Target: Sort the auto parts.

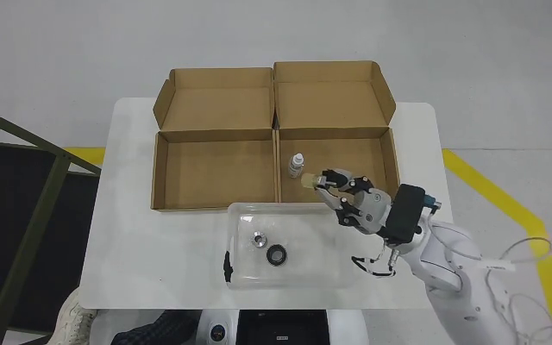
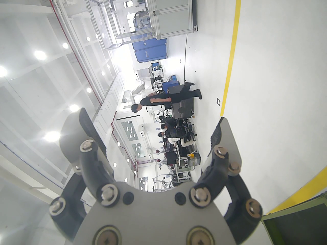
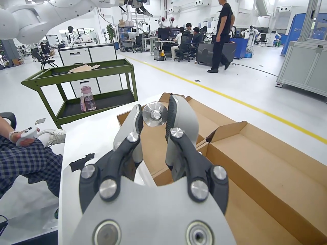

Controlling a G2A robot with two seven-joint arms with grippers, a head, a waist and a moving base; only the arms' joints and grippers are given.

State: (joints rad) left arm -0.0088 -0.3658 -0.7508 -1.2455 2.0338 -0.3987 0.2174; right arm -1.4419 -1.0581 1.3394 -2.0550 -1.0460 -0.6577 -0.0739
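Two open brown cardboard boxes side by side by white tabletop (image 1: pixel 129 259) far edge: left box (image 1: pixel 216 172), right box (image 1: pixel 354 159). I see right gripper (image 3: pixel 154 113) clenched on round silver metal disc part (image 3: pixel 152 115), above right box near wall. Small white bottle (image 1: pixel 297 164) stands inside right box. Clear plastic tray (image 1: pixel 233 241) at tabletop near edge holds silver flanged part (image 1: pixel 259 240) and black ring (image 1: pixel 277 254). Left gripper (image 2: pixel 153 118) released, fingers spread, held high off tabletop.

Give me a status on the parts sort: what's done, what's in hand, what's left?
Done: one small white bottle-shaped part lies in the right box.
In hand: the right gripper is shut on a round metal part, above that same box.
Left: a metal ring and a black ring sit in the clear tray. The left gripper is open, holding nothing.
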